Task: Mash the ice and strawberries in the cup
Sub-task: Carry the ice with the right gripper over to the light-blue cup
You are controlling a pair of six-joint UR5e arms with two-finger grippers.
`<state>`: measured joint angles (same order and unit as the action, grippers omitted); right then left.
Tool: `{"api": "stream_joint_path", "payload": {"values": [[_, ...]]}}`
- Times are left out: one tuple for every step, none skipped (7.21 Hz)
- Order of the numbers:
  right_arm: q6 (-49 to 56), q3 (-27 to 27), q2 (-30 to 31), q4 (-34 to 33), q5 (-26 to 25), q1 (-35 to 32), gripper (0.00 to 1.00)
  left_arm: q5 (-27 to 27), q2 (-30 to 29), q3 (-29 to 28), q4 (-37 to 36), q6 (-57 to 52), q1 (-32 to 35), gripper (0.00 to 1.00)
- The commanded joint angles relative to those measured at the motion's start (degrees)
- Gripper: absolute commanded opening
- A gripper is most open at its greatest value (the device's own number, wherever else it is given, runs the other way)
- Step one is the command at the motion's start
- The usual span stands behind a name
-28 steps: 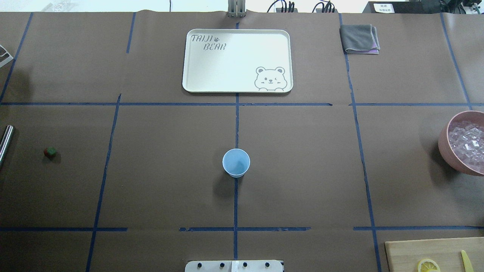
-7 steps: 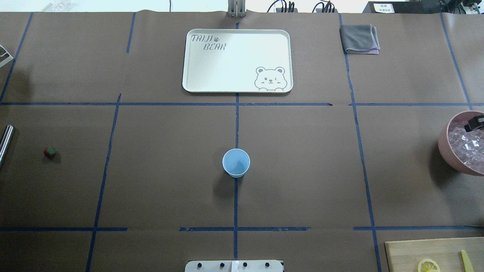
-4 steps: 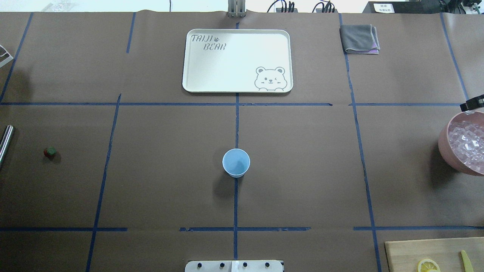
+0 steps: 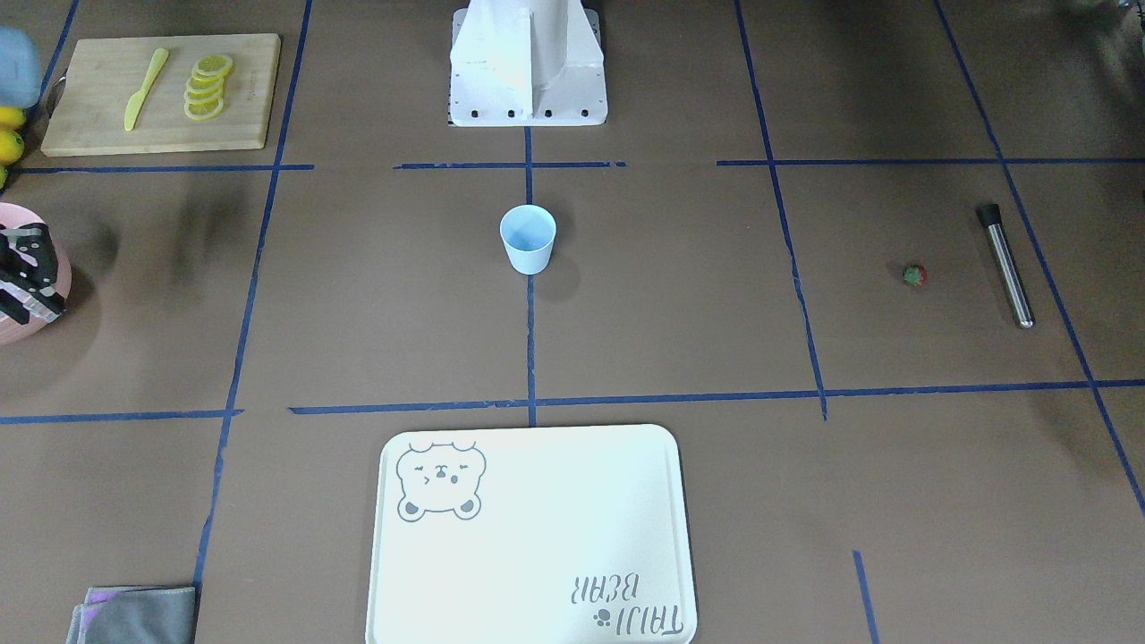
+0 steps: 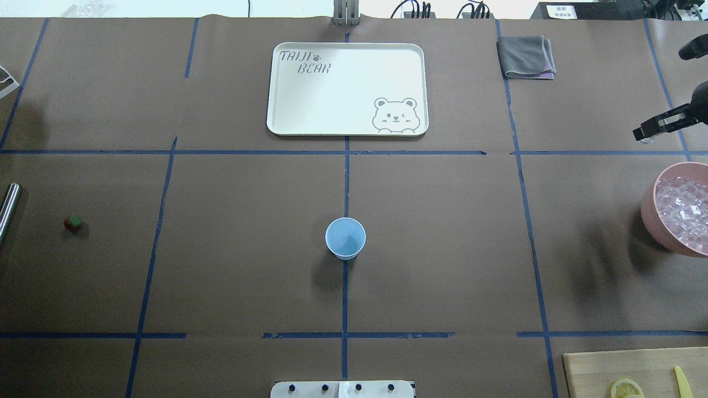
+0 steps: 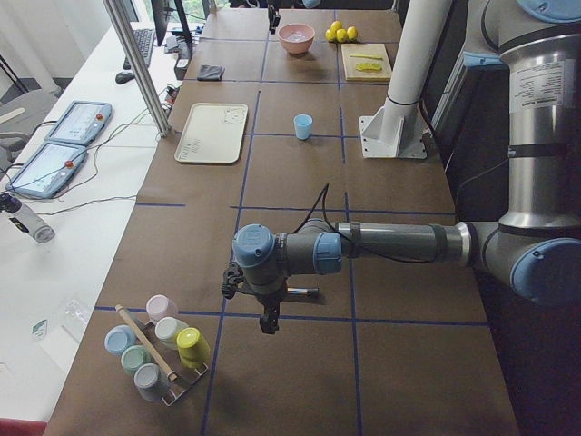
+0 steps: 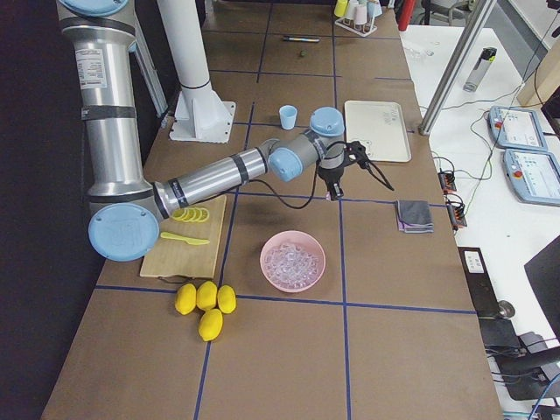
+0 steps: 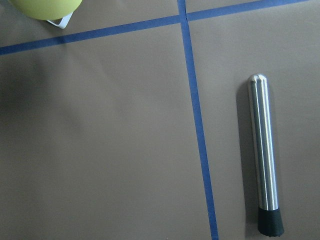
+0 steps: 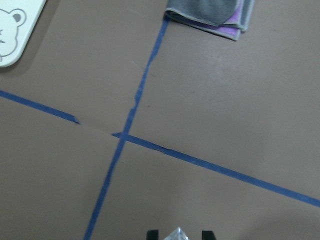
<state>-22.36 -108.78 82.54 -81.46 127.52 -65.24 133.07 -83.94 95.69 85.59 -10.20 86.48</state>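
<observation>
The pale-blue cup stands upright at the table's middle, also in the front view. The ice fills a pink bowl at the right edge. My right gripper hangs above the table beyond the bowl, shut on one clear ice cube. The tiny red strawberry lies far left. My left gripper shows only in the exterior left view, over the table's left end; I cannot tell whether it is open or shut.
A steel muddler lies near the strawberry. A white bear tray and a grey cloth lie at the far side. A cutting board holds lemon slices and a knife. A rack of coloured cups stands by the left arm.
My right gripper came in over the pink bowl, dipped into the ice, then rose and moved away from the bowl toward the far side, with an ice cube between its fingers.
</observation>
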Motion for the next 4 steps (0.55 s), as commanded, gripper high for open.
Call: {"api": "stream_joint_path", "payload": {"values": [[-5.1, -2.0, -7.6, -9.0, -0.3, 5.0, 0.00, 0.0, 0.0, -0.1, -0.1, 0.0, 0.0, 1.00], [-5.8, -2.1, -11.5, -12.6, -0.5, 8.6, 0.00, 0.0, 0.0, -0.1, -0.1, 0.0, 0.0, 1.00], [-8.9, -2.1, -17.1, -19.0, -1.7, 11.1, 0.00, 0.0, 0.0, 0.0, 0.0, 0.0, 0.0, 1.00], [-13.8, -2.1, -20.8, -21.7, -3.9, 13.9, 0.00, 0.0, 0.0, 0.0, 0.0, 0.0, 0.0, 1.00]]}}
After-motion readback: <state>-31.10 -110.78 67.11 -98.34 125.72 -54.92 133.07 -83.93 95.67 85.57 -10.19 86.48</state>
